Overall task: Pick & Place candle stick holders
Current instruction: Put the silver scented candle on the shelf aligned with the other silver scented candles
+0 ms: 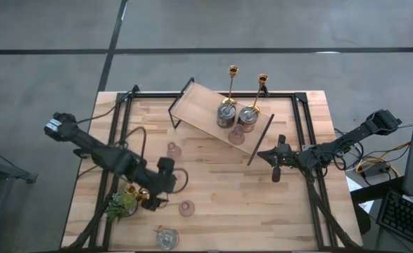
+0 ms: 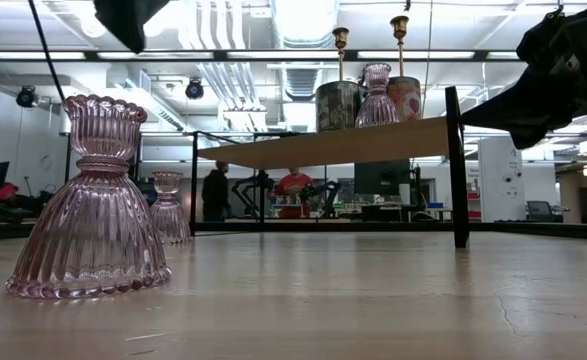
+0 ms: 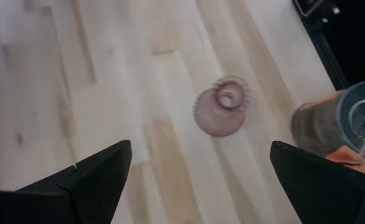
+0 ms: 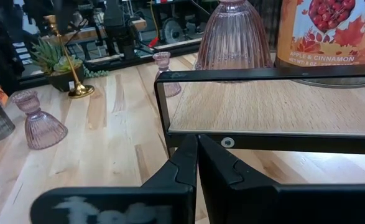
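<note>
Five candle stick holders (image 1: 242, 105) stand on the raised shelf (image 1: 195, 105) while four remain on the tabletop (image 1: 220, 179), where the left gripper (image 1: 162, 190) hovers with jaws released near a pink cup (image 1: 186, 208) and the right gripper (image 1: 276, 167), clenched empty, waits beside the shelf.

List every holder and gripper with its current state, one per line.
left gripper: open, empty, over the table
right gripper: shut, empty
shelf candlesticks: two, upright
shelf silvery holders: two, upright
shelf pink cup: upright
table pink cups: two, upright
table candlestick: upright beside plant
table silvery holder: upright
</note>
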